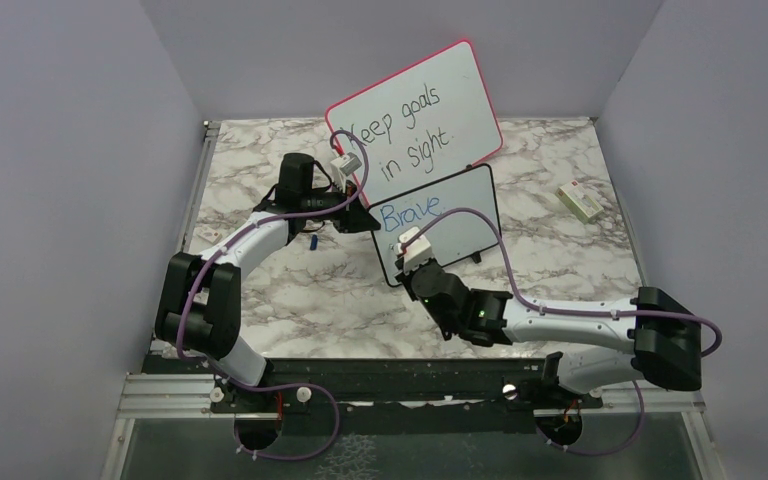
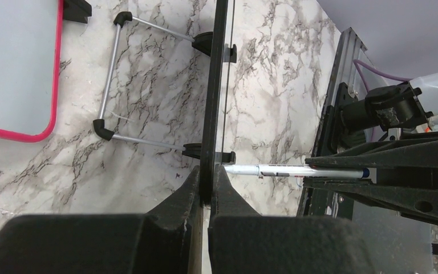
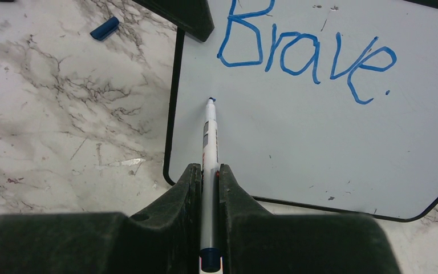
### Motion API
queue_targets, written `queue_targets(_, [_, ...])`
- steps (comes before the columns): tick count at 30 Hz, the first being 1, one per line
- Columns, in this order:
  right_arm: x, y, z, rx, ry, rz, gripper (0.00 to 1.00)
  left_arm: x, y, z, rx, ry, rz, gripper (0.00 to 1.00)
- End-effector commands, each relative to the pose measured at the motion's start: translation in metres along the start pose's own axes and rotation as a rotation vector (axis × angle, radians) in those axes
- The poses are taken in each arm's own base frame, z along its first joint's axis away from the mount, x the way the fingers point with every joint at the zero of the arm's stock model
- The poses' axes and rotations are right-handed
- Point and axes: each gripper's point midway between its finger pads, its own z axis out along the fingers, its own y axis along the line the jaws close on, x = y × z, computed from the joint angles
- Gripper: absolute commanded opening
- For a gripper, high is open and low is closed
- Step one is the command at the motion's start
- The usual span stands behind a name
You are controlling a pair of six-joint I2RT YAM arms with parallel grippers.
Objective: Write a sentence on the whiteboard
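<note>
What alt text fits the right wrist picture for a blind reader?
The right pincer grips a marker, its tip at the black-framed whiteboard just below the blue word "Brave." A small blue cap lies on the marble table.

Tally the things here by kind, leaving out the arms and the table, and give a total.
Boards: 2, black-framed board and pink-framed board
Marker: 1
Blue cap: 1
White block: 1
Total: 5
</note>
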Motion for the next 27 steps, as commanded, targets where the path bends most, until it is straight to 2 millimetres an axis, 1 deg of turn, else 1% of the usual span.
queue_targets(1, [-0.001, 0.003, 0.001, 0.012, 0.020, 0.019, 0.01, 0.008, 0.004, -0.001, -0.030, 0.020, 0.006, 0.00])
queue_targets(12, [0.025, 0.010, -0.005, -0.046, 0.109, 0.004, 0.01, 0.008, 0.004, -0.001, -0.031, 0.020, 0.004, 0.00])
queue_targets(17, [0.033, 0.014, -0.008, -0.075, 0.140, 0.001, 0.01, 0.008, 0.004, 0.000, -0.029, 0.021, 0.003, 0.00])
queue_targets(23, [0.038, 0.015, -0.009, -0.079, 0.151, 0.007, 0.01, 0.008, 0.004, 0.000, -0.030, 0.021, 0.001, 0.00])
queue_targets(27, [0.036, 0.014, -0.008, -0.075, 0.142, 0.005, 0.00, 0.009, 0.004, 0.000, -0.030, 0.022, 0.000, 0.00])
